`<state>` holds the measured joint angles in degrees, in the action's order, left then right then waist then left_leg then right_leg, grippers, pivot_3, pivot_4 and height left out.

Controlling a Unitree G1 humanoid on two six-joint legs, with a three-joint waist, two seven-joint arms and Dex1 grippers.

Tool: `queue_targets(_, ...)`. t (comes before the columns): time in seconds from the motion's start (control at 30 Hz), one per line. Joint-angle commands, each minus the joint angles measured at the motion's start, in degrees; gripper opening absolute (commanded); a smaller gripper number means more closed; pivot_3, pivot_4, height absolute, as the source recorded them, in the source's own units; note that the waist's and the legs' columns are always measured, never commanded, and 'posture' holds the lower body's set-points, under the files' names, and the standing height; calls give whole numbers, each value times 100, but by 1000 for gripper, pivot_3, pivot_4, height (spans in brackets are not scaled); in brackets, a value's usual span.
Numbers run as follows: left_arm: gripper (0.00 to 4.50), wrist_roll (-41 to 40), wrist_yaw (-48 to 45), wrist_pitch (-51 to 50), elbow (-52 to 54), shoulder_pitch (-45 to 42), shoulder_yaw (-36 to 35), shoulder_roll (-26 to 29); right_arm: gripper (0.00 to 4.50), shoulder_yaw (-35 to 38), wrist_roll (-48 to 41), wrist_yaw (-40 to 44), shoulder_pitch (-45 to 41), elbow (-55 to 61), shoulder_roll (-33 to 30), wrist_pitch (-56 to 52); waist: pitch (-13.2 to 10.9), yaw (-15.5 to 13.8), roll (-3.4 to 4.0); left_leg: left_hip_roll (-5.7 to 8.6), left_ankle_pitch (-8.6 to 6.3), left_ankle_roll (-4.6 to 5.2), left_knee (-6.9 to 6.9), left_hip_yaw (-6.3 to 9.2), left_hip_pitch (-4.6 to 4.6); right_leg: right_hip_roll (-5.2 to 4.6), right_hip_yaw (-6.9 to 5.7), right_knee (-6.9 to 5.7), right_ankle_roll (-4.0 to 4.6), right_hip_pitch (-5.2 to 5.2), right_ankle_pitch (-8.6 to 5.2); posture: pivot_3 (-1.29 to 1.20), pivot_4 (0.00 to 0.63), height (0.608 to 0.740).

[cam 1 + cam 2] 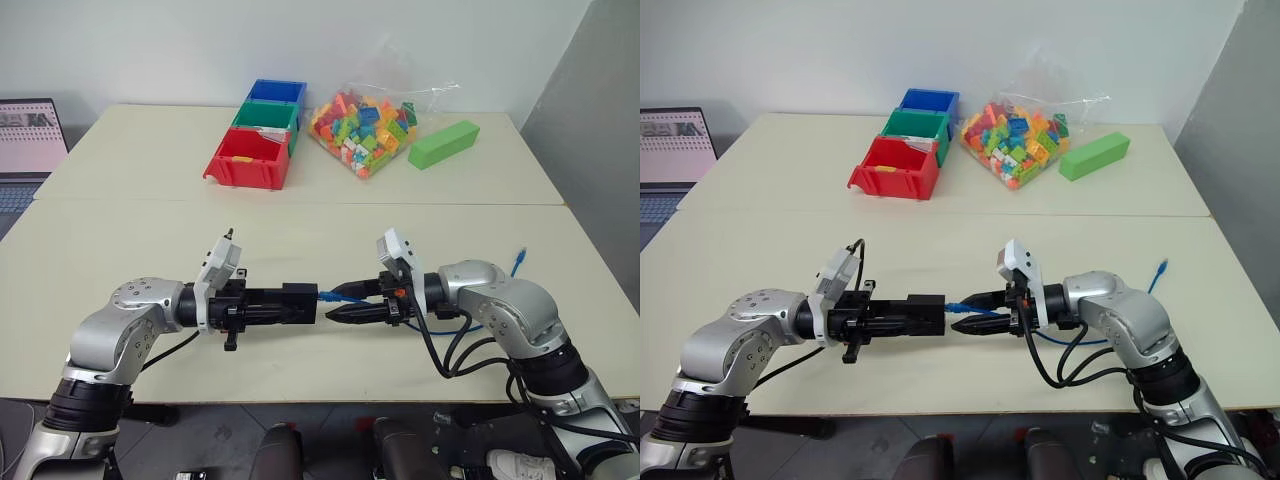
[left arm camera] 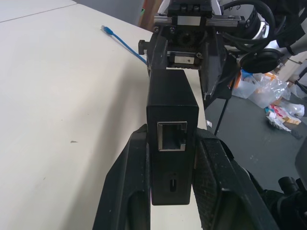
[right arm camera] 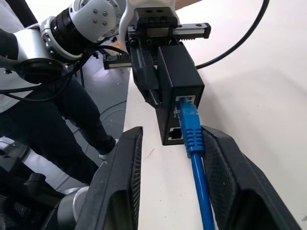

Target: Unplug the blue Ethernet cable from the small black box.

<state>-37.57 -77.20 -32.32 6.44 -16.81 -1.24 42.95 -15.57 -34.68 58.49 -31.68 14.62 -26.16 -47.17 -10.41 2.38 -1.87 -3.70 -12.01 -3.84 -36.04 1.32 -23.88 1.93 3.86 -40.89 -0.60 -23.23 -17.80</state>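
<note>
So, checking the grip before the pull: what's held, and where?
Left gripper clamps the box by its sides. Right gripper straddles the cable plug, not gripping.

Both arms reach inward in front of the body, elbows bent out to the sides, forearms roughly level, so the two tools face each other tip to tip. The left tool (image 1: 300, 302) points toward the right arm, its fingers (image 2: 129, 182) clamped together on what it holds. The right tool (image 1: 342, 305) points back at it, fingers (image 3: 125, 167) spread apart.

lab: worktable (image 1: 130, 210), sorting bins (image 1: 256, 146), laptop (image 1: 28, 140)
</note>
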Motion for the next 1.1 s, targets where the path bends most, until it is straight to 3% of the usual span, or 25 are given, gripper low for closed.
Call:
queue_targets(0.03,794,-33,-13,53,83,-11,-19,-28,1783,208,-278,-226,76,191,227,-133,0,1,0,0,0,0,0,0,0,0,0,0,0,0,0,0,150,740)
queue_targets(0.67,794,-99,89,-26,145,-3,-60,-101,1783,376,-392,-577,196,76,505,-245,0,6,0,0,0,0,1,0,-1,0,1,1,0,0,0,0,150,740)
queue_targets(0.97,794,-104,88,-29,143,-14,-53,-101,158,305,-348,-449,163,64,420,-194,0,6,0,0,0,0,1,0,-1,0,1,1,0,-1,0,0,150,740)
queue_targets(1.1,794,-96,56,-26,146,-5,-57,-89,89,304,-340,-342,129,46,360,-187,0,8,0,0,0,0,1,0,-1,0,0,1,0,-1,0,0,150,740)
